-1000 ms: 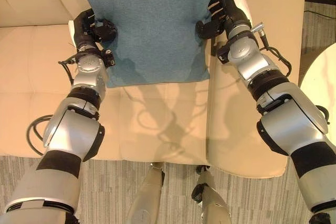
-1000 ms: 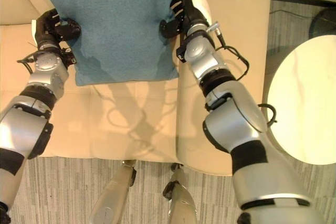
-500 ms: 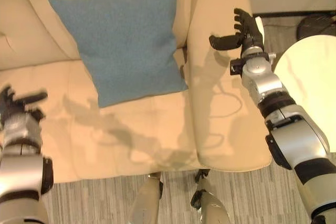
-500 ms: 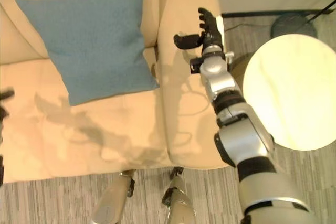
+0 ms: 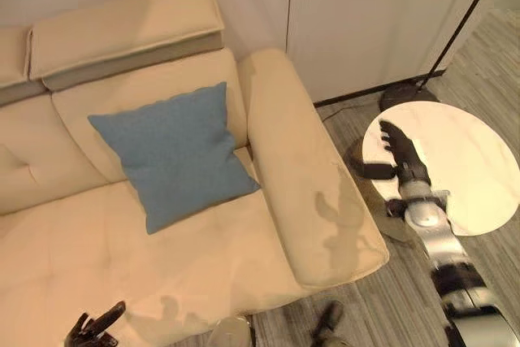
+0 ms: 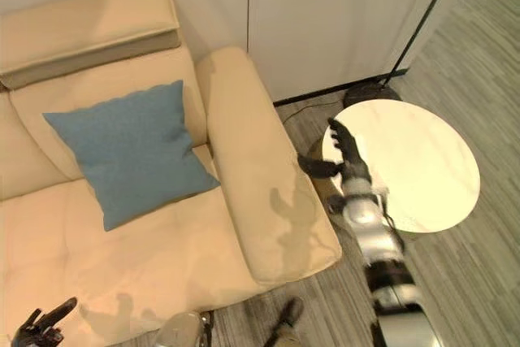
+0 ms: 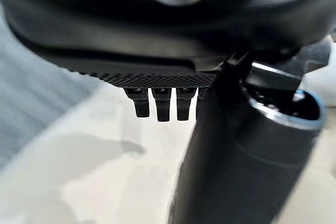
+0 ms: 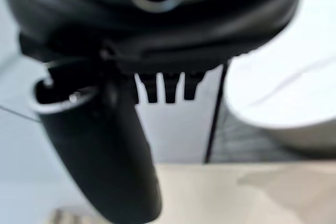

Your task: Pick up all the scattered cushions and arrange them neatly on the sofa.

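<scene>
Now square blue woven cushion (image 5: 172,153) leans on cream leather sofa (image 5: 309,193) backrest (both hands' fingers spread, empty).

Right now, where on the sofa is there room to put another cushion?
The cream sofa's seat is bare in front of the square blue fabric cushion and to its left. The backrest corner beside the armrest is taken by that cushion.

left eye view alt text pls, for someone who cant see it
A blue cushion leans against the backrest of a cream sofa. The right robot hand hovers open beside a round white table; the left robot hand is open at the sofa's front edge.
</scene>
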